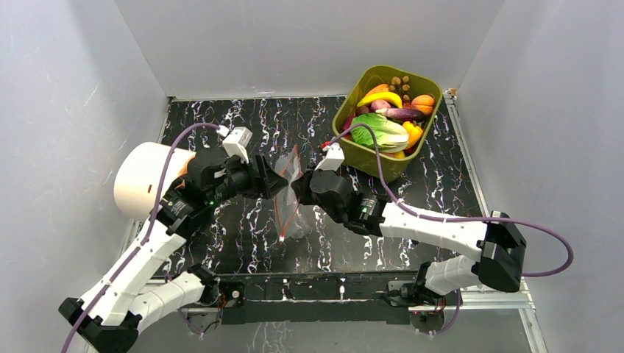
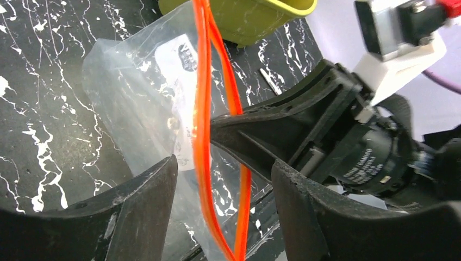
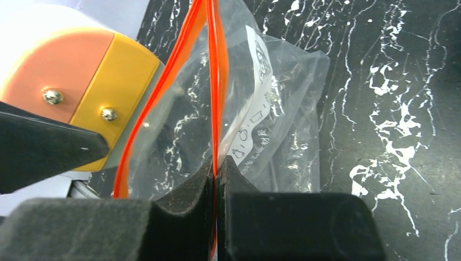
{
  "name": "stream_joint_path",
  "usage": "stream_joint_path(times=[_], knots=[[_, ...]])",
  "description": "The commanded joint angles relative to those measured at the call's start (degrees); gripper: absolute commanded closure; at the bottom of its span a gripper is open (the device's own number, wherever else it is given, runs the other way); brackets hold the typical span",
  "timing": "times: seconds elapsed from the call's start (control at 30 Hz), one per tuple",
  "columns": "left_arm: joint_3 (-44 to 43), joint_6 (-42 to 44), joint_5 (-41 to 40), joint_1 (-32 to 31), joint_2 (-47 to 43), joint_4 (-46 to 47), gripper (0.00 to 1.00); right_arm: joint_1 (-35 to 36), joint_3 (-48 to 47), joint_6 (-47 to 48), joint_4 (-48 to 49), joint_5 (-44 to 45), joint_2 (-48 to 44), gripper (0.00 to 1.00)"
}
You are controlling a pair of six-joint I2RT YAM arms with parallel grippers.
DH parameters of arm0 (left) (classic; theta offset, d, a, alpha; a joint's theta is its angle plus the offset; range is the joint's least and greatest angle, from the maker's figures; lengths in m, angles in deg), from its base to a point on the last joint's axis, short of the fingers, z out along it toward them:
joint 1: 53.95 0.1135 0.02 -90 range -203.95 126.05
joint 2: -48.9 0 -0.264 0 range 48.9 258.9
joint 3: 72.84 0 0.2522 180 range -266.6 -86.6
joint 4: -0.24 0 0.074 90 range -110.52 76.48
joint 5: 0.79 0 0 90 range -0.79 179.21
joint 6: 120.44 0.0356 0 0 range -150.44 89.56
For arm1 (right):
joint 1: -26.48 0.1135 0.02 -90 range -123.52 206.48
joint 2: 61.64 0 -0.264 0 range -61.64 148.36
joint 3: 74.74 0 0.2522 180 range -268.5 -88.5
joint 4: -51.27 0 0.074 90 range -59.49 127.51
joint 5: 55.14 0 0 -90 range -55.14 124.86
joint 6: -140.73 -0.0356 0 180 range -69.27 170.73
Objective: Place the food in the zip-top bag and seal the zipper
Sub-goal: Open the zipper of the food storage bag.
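The clear zip-top bag (image 1: 288,213) stands mid-table between my two grippers, its mouth parted. My right gripper (image 3: 216,169) is shut on one orange-red zipper (image 3: 216,81) strip, the other strip bowing away to the left. In the left wrist view my left gripper (image 2: 223,168) is open, with both zipper (image 2: 201,81) strips hanging between its fingers and the right gripper's fingers (image 2: 244,130) just behind them. The food, among it a green lettuce (image 1: 384,131) and a purple eggplant (image 1: 403,114), lies in the olive-green tub (image 1: 371,158) at the back right. I see no food in the bag (image 2: 136,92).
A white cylinder (image 1: 140,180) with an orange and yellow face (image 3: 81,81) stands at the left, close behind my left arm. Grey walls close in the black marbled table (image 1: 221,125) on three sides. A purple cable (image 1: 368,147) crosses the tub's near rim.
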Motion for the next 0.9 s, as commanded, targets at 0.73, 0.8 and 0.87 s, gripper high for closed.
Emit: stream_joint_path(times=[0.73, 0.8, 0.87], knots=[[-4.47, 25.67, -14.02, -0.19, -1.01, -2.33, 1.0, 0.02, 9.37, -7.6, -6.53, 13.87, -4.96, 1.0], [-3.23, 26.43, -11.08, -0.18, -0.33, -3.27, 1.0, 0.01, 9.62, -8.57, -7.46, 13.73, -3.4, 1.0], [-1.45, 25.44, -7.45, -0.18, -0.1, -2.52, 1.0, 0.03, 10.31, -8.46, -5.71, 12.28, -2.85, 1.0]])
